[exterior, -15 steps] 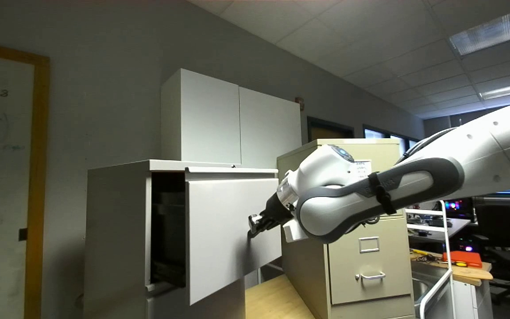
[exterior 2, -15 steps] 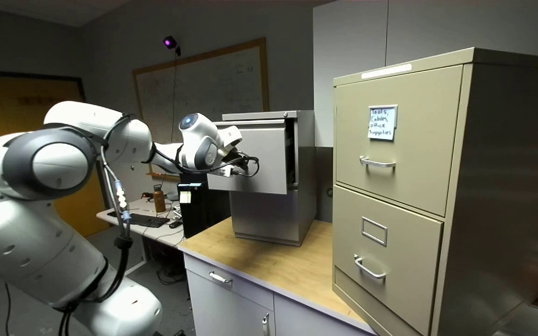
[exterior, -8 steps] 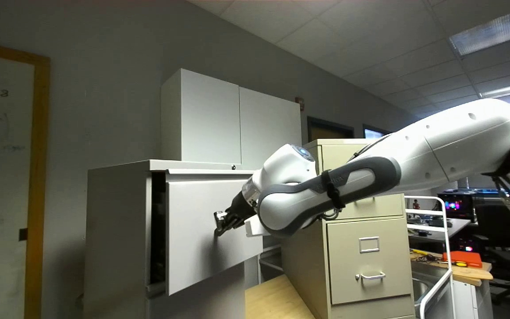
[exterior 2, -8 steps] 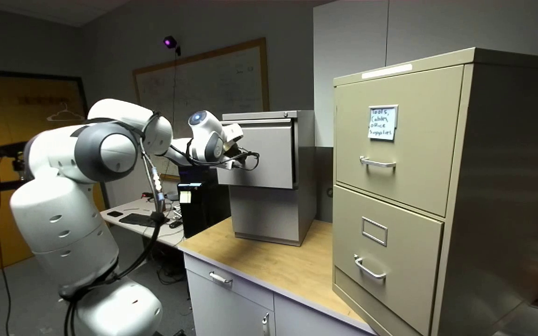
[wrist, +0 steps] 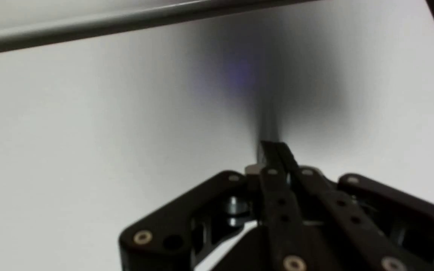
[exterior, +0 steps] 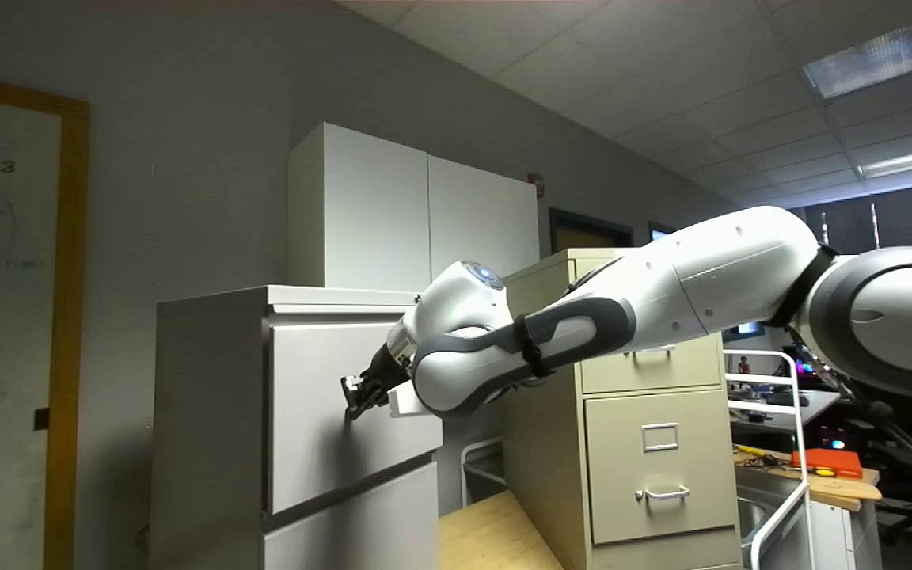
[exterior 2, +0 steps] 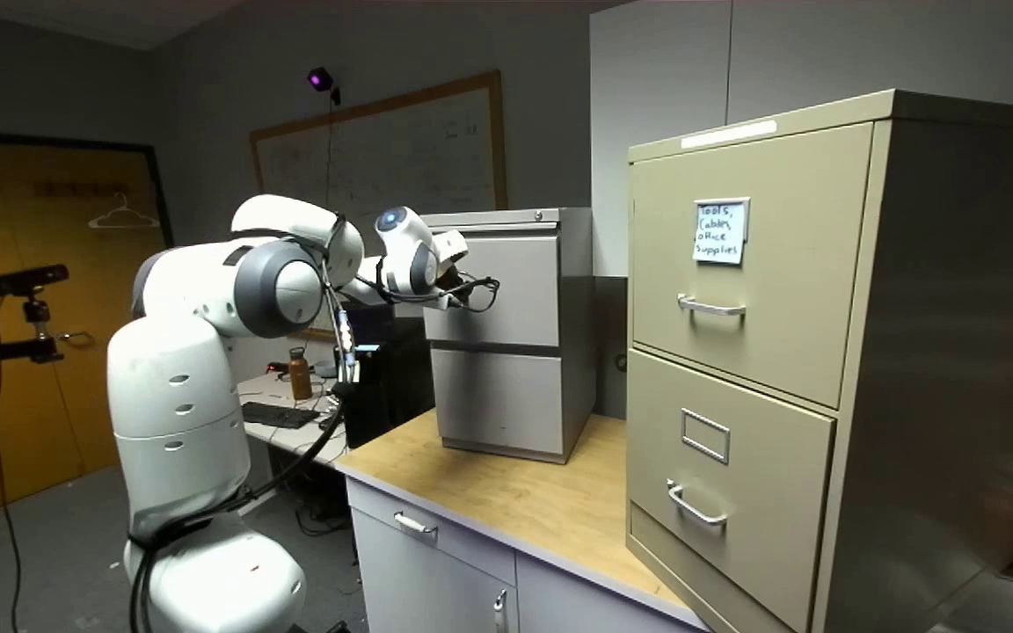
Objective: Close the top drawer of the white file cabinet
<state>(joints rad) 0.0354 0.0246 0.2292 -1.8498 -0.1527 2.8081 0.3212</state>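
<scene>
"Wrist view: what lies left of the jaws?"

"The flat front of the top drawer (wrist: 126, 120). It fills most of the view and runs on to the right behind them. Along the top slant a dark seam and a strip of the lower drawer front (wrist: 70, 11)."

"And the jaws, wide or narrow?"

"Narrow: the gripper (wrist: 276, 146) has its fingers (wrist: 283, 210) side by side, pressed together. Their tips seem to touch the drawer, with a blurred shadow spreading upward from them."

"How does that look from outside?"

"In an exterior view, there's a whiteboard (exterior: 1, 332) at the far left, then the white file cabinet (exterior: 207, 427). The drawer front sits directly above the lower one, a thin dark line down its left edge."

"Pushed fully in?"

"Fully or very nearly; I can't tell which."

"And further right?"

"The fingertips, near the middle of that front, then the arm (exterior: 670, 293), crossing in front of the beige cabinet (exterior: 622, 459)."
</scene>
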